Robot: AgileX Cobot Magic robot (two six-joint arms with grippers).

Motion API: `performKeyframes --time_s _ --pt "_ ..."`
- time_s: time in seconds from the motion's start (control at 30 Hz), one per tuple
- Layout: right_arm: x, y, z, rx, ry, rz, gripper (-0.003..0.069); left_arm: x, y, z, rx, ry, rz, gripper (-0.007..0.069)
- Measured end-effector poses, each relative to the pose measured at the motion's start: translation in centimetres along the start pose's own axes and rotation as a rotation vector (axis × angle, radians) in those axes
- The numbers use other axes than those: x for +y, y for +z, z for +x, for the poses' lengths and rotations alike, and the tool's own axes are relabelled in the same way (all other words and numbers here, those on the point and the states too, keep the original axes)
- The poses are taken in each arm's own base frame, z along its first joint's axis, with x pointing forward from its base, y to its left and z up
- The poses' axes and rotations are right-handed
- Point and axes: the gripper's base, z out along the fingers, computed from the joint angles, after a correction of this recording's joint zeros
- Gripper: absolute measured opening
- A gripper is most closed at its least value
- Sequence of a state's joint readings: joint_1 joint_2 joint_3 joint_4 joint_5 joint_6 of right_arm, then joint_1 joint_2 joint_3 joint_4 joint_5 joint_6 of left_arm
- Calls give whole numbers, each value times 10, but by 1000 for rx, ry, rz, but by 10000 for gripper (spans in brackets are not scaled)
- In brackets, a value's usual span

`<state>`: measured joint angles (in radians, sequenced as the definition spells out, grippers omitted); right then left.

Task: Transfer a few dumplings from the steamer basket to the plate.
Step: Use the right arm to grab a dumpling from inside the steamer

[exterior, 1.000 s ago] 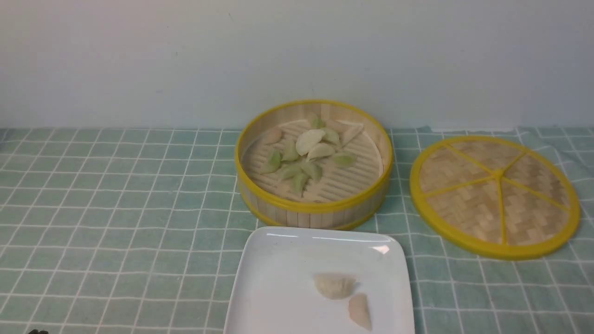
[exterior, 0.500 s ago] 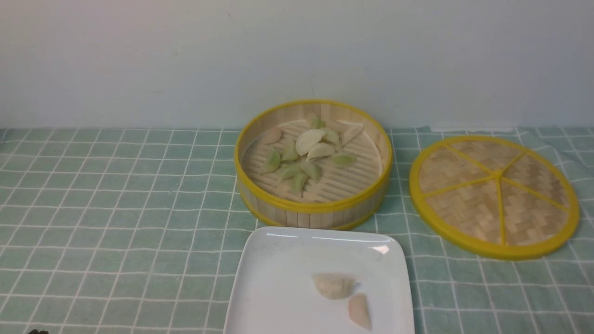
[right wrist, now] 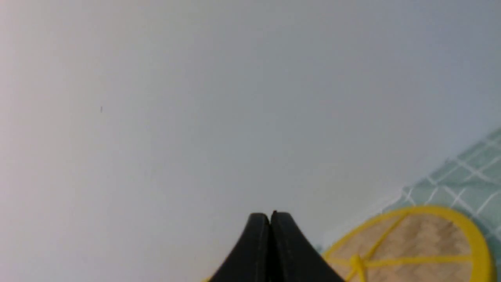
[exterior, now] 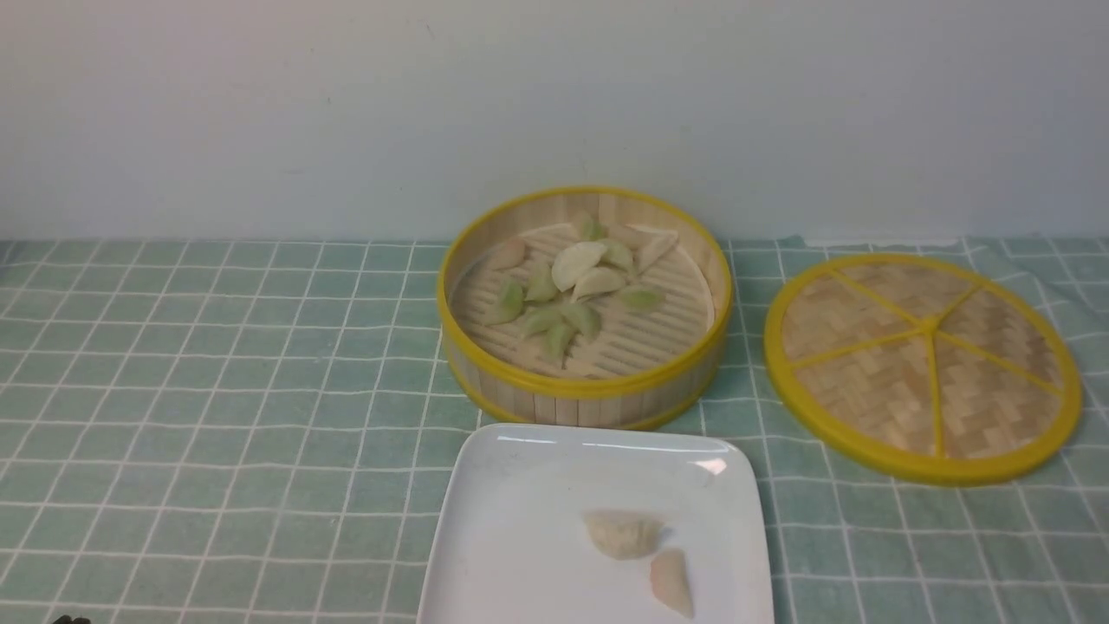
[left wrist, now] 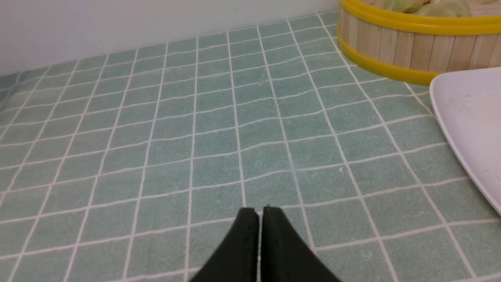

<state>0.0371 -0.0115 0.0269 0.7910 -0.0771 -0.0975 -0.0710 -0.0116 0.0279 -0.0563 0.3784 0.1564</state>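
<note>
The steamer basket (exterior: 585, 388) is seen just above the centre of the front view, upright on the checked green tablecloth (exterior: 217, 390). A cluster of dumplings (exterior: 576, 263) is spread over its slatted floor, mostly pale green, with a couple of cream ones near the middle. Directly below it, at the bottom centre of the frame, the plate (exterior: 520, 503) is laid close to the basket's near wall; whether the two touch cannot be told. Two pieces are counted on the plate: a cream dumpling (exterior: 624, 532) in its right half, and a pinkish dumpling (exterior: 672, 582) just below and to the right of it, the pair very nearly touching. Over at the right of the frame the lid (exterior: 923, 364) is laid flat on the cloth, beside the basket and clear of it.

In the left wrist view, the left gripper (left wrist: 260, 213) is shown with its black fingers pressed together, only a hairline slit between the tips and nothing clamped. It is held low over bare tablecloth, with the basket's wall and a corner of the plate caught off to one side. In the right wrist view, the right gripper (right wrist: 270, 216) is likewise seen closed on nothing, tips tight against each other. It is pointed at the pale wall (right wrist: 195, 98), with part of the lid glimpsed beyond it
</note>
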Motion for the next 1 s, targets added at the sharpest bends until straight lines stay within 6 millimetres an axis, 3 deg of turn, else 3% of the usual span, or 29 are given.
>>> performKeyframes --time_s 0.37,0.57,0.7,0.8,0.87,0.9,0.93,0.97,1.0 --pt "-3 -2 -17 -192 24 27 -15 0 0 0 0 0 0 -6" --pt "10 -1 -23 -131 27 -24 -15 0 0 0 0 0 0 -6" --pt "61 10 -52 80 -195 -134 -15 0 0 0 0 0 0 -6" --pt "87 33 -65 306 -322 -135 -15 0 0 0 0 0 0 -6" --pt "101 63 -63 599 -436 -117 -15 0 0 0 0 0 0 -6" --pt "101 63 -63 599 -436 -117 -15 0 0 0 0 0 0 -6" --pt "107 90 -61 768 -506 -112 -15 0 0 0 0 0 0 -6" --pt "108 95 -60 818 -521 -114 -15 0 0 0 0 0 0 -6" --pt "112 121 -56 935 -575 -131 -15 0 0 0 0 0 0 -6"
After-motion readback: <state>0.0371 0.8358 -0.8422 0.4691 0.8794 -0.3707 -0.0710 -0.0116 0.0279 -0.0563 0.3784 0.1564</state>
